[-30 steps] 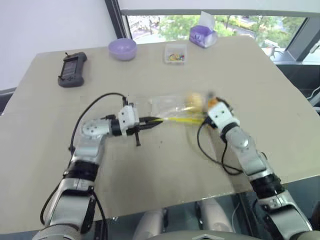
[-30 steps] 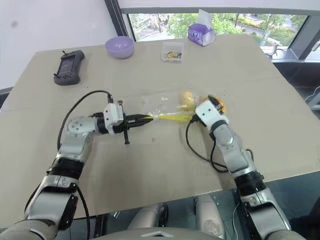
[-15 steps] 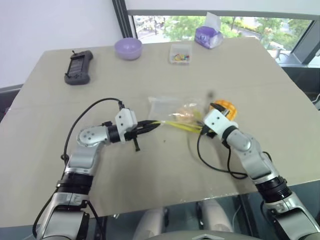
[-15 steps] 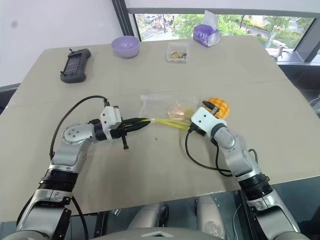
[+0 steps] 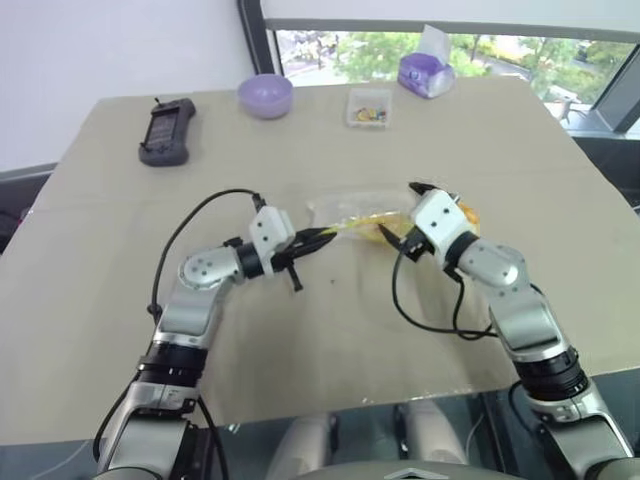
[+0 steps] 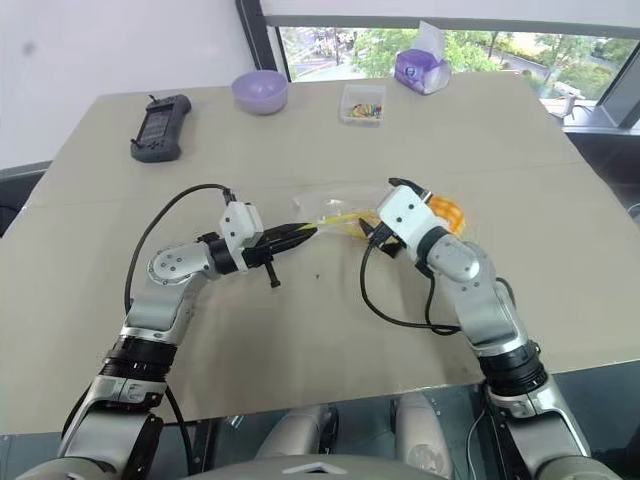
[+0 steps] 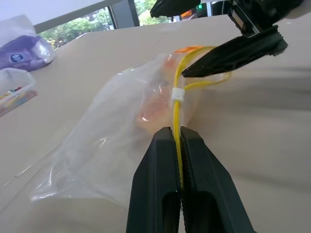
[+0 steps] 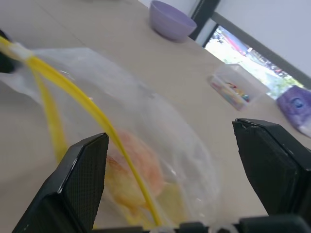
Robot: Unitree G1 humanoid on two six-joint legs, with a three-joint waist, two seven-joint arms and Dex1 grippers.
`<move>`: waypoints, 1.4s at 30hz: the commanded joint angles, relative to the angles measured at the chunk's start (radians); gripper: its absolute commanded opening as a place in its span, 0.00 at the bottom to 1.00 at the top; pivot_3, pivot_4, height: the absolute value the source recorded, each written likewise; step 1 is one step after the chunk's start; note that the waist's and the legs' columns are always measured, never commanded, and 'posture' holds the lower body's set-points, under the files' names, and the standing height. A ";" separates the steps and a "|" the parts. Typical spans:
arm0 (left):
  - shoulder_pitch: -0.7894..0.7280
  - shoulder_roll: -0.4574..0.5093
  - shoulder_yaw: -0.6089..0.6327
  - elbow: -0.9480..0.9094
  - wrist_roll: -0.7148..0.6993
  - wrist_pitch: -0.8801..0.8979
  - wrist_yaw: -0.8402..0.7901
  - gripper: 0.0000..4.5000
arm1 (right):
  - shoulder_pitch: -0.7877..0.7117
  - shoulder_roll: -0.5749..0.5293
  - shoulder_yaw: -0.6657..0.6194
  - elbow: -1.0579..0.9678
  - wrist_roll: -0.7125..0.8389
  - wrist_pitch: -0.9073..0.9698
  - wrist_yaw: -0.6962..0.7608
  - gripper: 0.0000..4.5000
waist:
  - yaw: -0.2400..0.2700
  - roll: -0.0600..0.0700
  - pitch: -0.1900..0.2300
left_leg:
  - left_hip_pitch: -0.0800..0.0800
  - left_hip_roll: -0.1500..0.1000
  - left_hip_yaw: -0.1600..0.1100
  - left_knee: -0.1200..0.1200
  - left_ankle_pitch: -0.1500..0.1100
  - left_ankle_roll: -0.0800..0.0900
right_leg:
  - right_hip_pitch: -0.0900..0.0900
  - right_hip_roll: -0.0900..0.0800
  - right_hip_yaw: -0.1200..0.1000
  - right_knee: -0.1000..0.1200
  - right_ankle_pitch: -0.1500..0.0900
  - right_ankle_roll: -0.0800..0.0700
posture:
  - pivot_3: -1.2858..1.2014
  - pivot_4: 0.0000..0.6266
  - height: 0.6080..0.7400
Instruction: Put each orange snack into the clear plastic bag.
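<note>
Right wrist view, peach piece inside clear plastic bag, head views blurrier

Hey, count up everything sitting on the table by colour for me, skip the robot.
Orange: 2, grid-top bun, paler snack inside the bag
Purple: 2, bowl, tissue pack
Clear: 2, plastic bag, small box
Black: 1, handheld device
Total: 7
</note>
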 commanded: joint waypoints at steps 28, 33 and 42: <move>-0.029 -0.033 -0.008 -0.138 -0.003 0.058 0.065 0.00 | 0.028 0.199 -0.172 -0.070 0.304 0.376 -0.177 0.01 | -0.006 0.000 0.000 | 0.001 0.000 0.000 0.000 0.000 0.000 | 0.000 0.000 0.000 0.001 0.000 0.000 | 0.52 0.24 1.00; -0.007 -0.031 -0.019 -0.169 -0.024 0.083 0.041 0.00 | -0.029 0.317 -0.265 0.068 0.352 0.307 -0.286 0.01 | -0.009 0.000 0.000 | 0.001 0.001 0.000 -0.001 0.000 0.000 | 0.000 0.000 0.000 0.001 0.000 0.000 | 0.52 0.24 1.00; 0.018 -0.014 -0.008 -0.164 -0.005 0.121 0.072 0.00 | -0.080 0.153 0.036 0.381 -0.021 -0.078 -0.339 0.01 | -0.008 0.000 0.000 | 0.001 -0.001 0.001 -0.001 0.000 0.000 | 0.000 0.000 0.001 0.000 0.000 0.000 | 0.52 0.24 1.00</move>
